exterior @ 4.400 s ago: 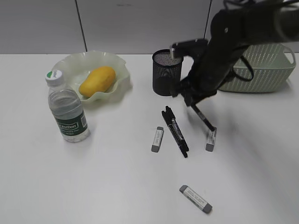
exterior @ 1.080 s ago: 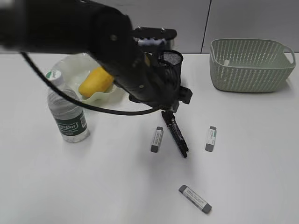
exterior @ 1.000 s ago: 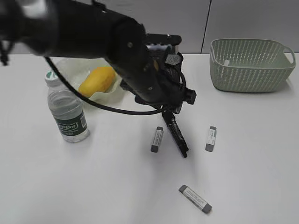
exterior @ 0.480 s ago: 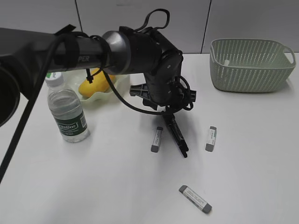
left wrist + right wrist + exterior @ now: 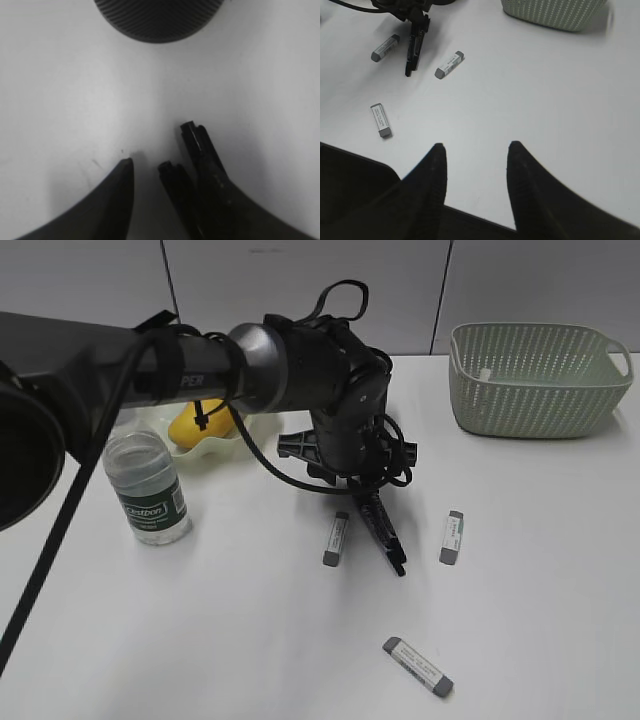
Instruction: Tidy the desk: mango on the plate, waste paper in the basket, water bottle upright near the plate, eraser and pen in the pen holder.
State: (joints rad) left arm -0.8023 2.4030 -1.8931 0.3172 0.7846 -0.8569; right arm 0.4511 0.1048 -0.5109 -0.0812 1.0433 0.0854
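White desk [image 5: 200, 640] under a grey panelled wall; pale grey-green basket [image 5: 540, 380] at the far right, standing apart from everything else; a small white scrap visible through its weave, too small to identify. Left arm [image 5: 150, 360] stretched across from the left, wrist bent down over the middle of the desk; left gripper [image 5: 362, 490] low above the upper ends of two black pens [image 5: 385, 535] lying side by side. Seen from the left wrist: jaws apart, one dark fingertip [image 5: 117, 192] left of the pen ends [image 5: 200, 150], the other side merging with the pens, so contact impossible to judge; nothing clearly clamped. Curved black mesh base of the pen holder [image 5: 157, 17] at the top of that view, near the pens but apart from them; hidden behind the arm from outside. Mango [image 5: 195, 420] lying on the pale green plate [image 5: 215, 445], both largely covered by the arm. Water bottle [image 5: 145, 490] upright, just in front of the plate. Three grey erasers flat on the desk: one [image 5: 336, 538] just left of the pens, one [image 5: 452, 537] to their right, one [image 5: 418, 667] well apart toward the near edge. Right gripper [image 5: 475, 165] off to the side above bare desk, jaws spread, holding nothing.
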